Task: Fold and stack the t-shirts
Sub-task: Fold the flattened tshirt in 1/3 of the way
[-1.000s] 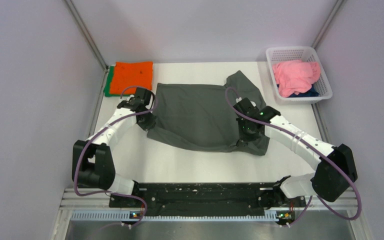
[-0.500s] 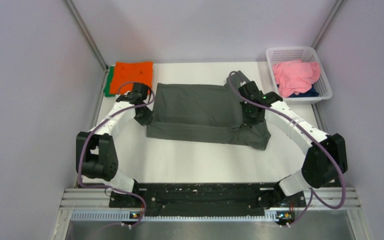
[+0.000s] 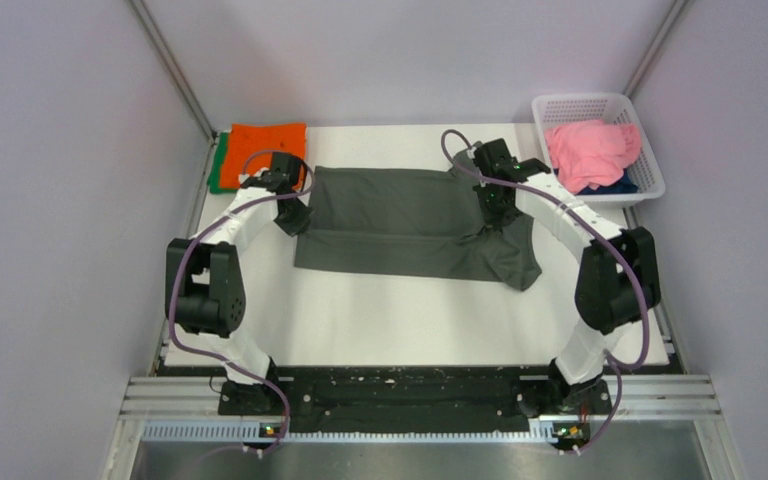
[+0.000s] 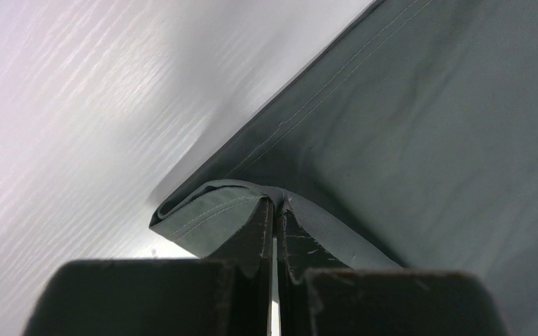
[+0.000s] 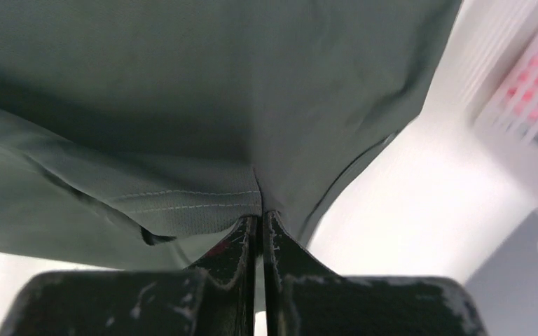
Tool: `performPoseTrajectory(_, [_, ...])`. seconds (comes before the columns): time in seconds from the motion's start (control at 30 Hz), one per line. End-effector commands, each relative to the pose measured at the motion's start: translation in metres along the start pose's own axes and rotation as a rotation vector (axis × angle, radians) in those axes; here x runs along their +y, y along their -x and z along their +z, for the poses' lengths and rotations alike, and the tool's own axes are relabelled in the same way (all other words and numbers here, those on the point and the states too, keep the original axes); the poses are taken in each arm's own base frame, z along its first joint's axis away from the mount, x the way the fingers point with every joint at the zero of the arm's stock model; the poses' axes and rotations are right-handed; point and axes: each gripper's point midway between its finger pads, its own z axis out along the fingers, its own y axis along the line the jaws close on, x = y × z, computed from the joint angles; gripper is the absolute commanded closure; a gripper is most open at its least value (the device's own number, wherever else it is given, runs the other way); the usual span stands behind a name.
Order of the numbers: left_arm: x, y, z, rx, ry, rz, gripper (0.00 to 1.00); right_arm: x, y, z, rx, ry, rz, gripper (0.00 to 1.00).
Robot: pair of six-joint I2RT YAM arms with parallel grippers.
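Dark grey t-shirt (image 3: 400, 215) | edges pinched in left hand (image 4: 274, 210); right hand (image 5: 259, 224)

- You have no readable text, label, brand or number in any view.
- The dark grey t-shirt (image 3: 400, 215) and the basket (image 3: 582, 99) show you plain surfaces.

Soft, even light from above; close-up views partly blurred.
The table (image 3: 390, 320) is brightly lit, with faint shadows beneath the arms (image 3: 245, 215). In the wrist views a soft shadow is cast beside the grey shirt (image 4: 427, 105), the fingers (image 4: 249, 238) are rendered dark, and the basket (image 5: 518, 91) is blurred.
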Motion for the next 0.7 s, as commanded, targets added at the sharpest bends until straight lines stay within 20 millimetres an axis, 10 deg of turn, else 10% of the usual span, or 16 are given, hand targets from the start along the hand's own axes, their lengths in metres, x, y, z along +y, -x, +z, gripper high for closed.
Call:
performPoseTrajectory(0.0, [-0.017, 0.019, 0.007, -0.043, -0.023, 0.01, 1.0, -0.03, 0.038, 0.033, -0.032, -0.054, -0.442, 1.0])
performPoseTrajectory(0.33, [-0.021, 0.017, 0.023, -0.031, -0.005, 0.001, 0.95, -0.027, 0.083, 0.073, -0.105, -0.068, -0.629, 0.78])
performPoseTrajectory(0.37, [-0.022, 0.017, 0.023, -0.03, -0.004, 0.002, 0.87, -0.028, 0.086, 0.073, -0.126, -0.082, -0.617, 0.73])
performPoseTrajectory(0.43, [-0.024, 0.018, 0.02, -0.02, -0.007, 0.007, 0.7, -0.036, 0.096, 0.065, -0.185, -0.147, -0.562, 0.05])
performPoseTrajectory(0.6, [-0.029, 0.023, -0.006, -0.058, -0.039, 0.009, 0.05, -0.054, 0.128, 0.001, -0.43, -0.249, -0.344, 0.01])
performPoseTrajectory(0.67, [-0.03, 0.022, -0.02, -0.076, -0.055, 0.019, 0.01, -0.058, 0.128, -0.025, -0.529, -0.265, -0.212, 0.01])
